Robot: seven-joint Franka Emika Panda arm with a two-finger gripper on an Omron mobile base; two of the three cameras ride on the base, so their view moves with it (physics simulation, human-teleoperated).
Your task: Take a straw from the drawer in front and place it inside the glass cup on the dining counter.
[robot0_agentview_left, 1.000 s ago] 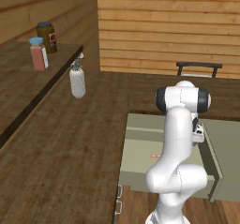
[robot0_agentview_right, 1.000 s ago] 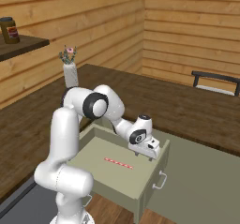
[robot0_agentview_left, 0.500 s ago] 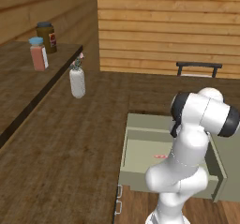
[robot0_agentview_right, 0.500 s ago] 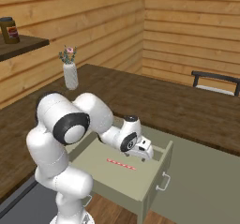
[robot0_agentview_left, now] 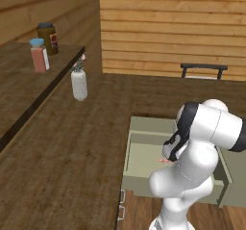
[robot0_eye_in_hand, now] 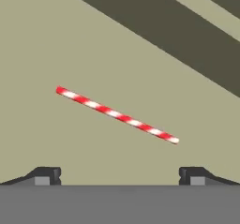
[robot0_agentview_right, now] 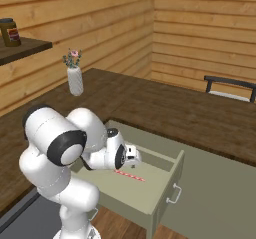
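The straw (robot0_eye_in_hand: 117, 115), red-and-white striped, lies flat on the pale floor of the open sage-green drawer (robot0_agentview_right: 167, 183). In the hand view it runs slantwise just ahead of my gripper (robot0_eye_in_hand: 119, 176), whose fingertips (robot0_eye_in_hand: 47, 175) stand wide apart on either side of it, with nothing between them. From the right base view the gripper (robot0_agentview_right: 136, 159) hangs low inside the drawer, just above the straw (robot0_agentview_right: 130, 175). The arm covers most of the straw (robot0_agentview_left: 166, 160) in the left base view. The dining counter's dark plank top (robot0_agentview_left: 72, 142) surrounds the drawer (robot0_agentview_left: 141, 152). The glass cup is out of view.
A white vase with pink flowers (robot0_agentview_left: 79, 82) stands on the wood top at the back left. Two jars (robot0_agentview_left: 39, 55) sit on a raised wooden ledge to the left. A black chair back (robot0_agentview_left: 202, 70) shows beyond the counter's far edge.
The arm has folded down and swung the hand lower into the drawer, closer over the straw. The jaws have stayed open and the straw has not moved.
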